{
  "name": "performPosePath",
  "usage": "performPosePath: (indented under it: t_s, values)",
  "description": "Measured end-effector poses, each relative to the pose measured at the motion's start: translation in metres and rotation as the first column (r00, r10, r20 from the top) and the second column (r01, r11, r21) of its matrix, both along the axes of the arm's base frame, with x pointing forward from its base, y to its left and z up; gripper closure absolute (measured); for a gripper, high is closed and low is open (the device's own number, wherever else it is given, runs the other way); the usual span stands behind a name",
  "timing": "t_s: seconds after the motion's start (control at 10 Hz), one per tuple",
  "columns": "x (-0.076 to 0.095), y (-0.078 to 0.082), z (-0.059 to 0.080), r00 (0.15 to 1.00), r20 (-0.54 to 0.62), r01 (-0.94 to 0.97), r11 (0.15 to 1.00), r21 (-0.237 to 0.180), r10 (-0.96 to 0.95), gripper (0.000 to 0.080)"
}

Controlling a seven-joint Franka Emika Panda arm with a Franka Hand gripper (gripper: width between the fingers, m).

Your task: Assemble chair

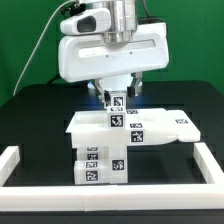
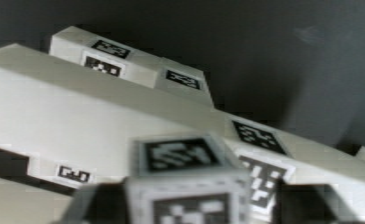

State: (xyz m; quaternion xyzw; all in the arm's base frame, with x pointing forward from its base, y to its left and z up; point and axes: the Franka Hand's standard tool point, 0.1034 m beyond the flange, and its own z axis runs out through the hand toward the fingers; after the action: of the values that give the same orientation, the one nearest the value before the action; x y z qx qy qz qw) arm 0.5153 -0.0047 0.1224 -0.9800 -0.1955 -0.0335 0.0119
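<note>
Gripper (image 1: 114, 93) centre frame, exterior view, over upright tagged piece (image 1: 116, 104) atop chair assembly (image 1: 125, 128). Jaw gap and grip: partly open, piece not gripped; cannot tell if closing. Chair parts centre, lower centre on black table (image 1: 35, 115). White border rail (image 1: 20, 157) along edges. Wrist view: blurred tagged block (image 2: 182, 170) close, flat tagged panel (image 2: 90, 110) behind.

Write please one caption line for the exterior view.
Robot claw lowered over a tagged white chair piece above the stacked chair parts.

Green wall (image 1: 25, 40), black table (image 1: 40, 115), white border rail (image 1: 20, 160)
</note>
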Motion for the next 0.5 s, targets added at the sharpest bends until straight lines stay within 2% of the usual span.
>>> performPosePath:
  t_s: [0.1,0.5]
  values:
    - [0.0002,0.0,0.0001,0.999,-0.001,0.037,0.999,0.002,-0.037,0.0518]
    - [0.0001,0.0006,-0.0002,0.928,-0.018,0.372,0.928,0.023,-0.372,0.0517]
